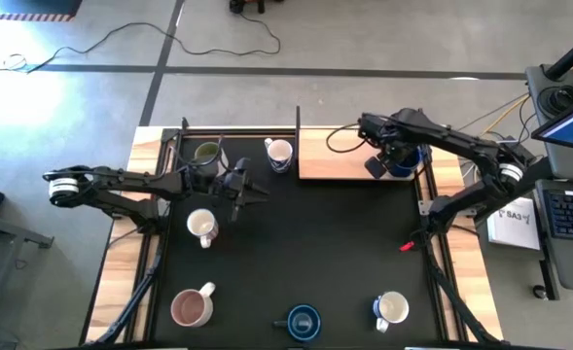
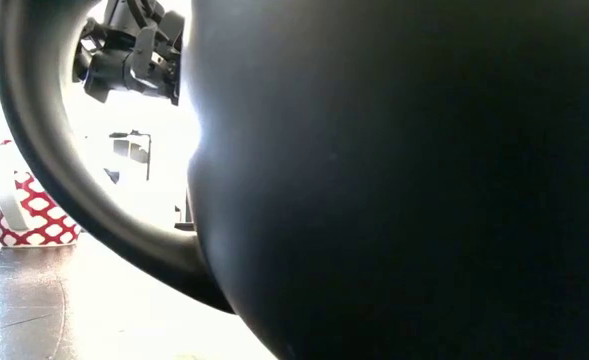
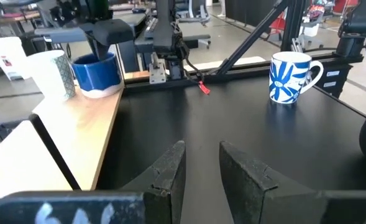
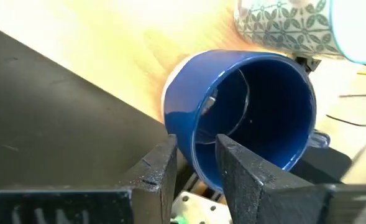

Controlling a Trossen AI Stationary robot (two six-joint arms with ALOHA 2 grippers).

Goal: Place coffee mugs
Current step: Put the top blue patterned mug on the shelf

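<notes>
A dark blue coffee mug [image 1: 410,161] [image 4: 245,106] stands upright on the wooden board [image 1: 335,156] at the table's far right. Beside it is a white patterned cup [image 3: 52,71]. My right gripper [image 1: 391,156] [image 4: 195,165] hangs just over the mug's rim, pointing down and open, a finger on either side of the near wall. My left gripper [image 1: 252,192] [image 3: 201,162] waits open and level over the mat's left-centre, with nothing between its fingers. Other mugs rest on their bases: green inside [image 1: 206,154], white [image 1: 279,153], white [image 1: 201,227], pink [image 1: 191,307], dark blue [image 1: 304,321], blue-and-white [image 1: 391,309]. My right gripper's fingers stand on either side of the blue mug's near wall [image 4: 198,149], just below the rim, coming from above. A gap shows between the fingers. I cannot tell whether either finger touches the wall. The mug sits on its base on the board.
An upright dark divider [image 1: 298,136] edges the board on its left. A small red piece [image 1: 407,246] lies by the right frame rail. In the low view a dark mug [image 2: 394,180] close to the lens blocks most of the scene. The mat's middle [image 1: 315,233] is bare.
</notes>
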